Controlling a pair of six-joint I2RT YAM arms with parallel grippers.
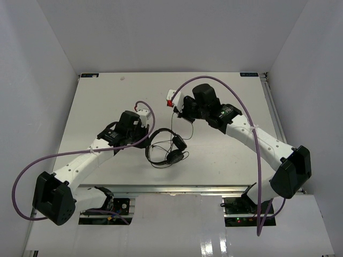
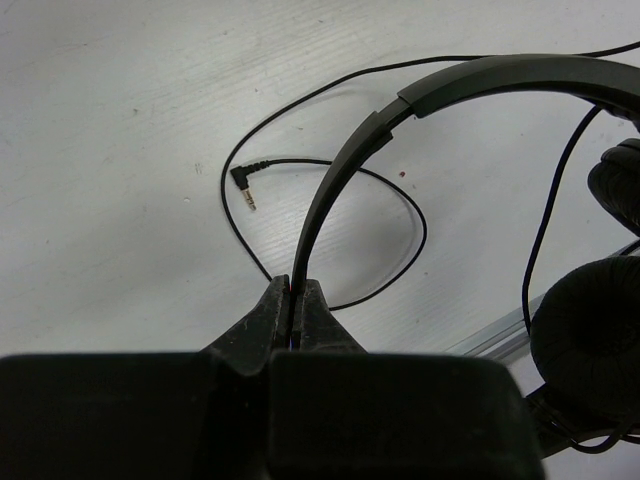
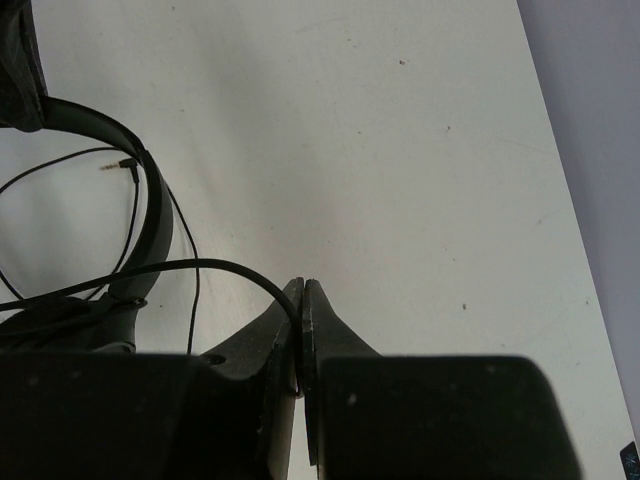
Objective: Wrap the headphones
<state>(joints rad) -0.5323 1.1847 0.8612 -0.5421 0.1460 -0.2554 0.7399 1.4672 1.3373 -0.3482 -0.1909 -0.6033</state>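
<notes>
One pair of headphones (image 1: pixel 174 157): left gripper (image 2: pixel 293 305) clenched on the headband (image 2: pixel 340 180), both earcups (image 2: pixel 590 340) to its right; right gripper (image 3: pixel 302 300) pinching the one cord (image 3: pixel 215 265), single plug (image 3: pixel 125 165) ahead-left

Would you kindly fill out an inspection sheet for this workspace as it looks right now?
Surface: white table with a few small dark specks.
Job's things: headphones lie between the two arms; the cord is loose in loops, its plug lies free on the table; not yet wrapped.
Clutter: nothing seen.
Grippers: left tool shut on the headband; right tool shut on the cord.
Cables: a purple cable loops along each arm.
Surroundings: plain white walls on three sides.
</notes>
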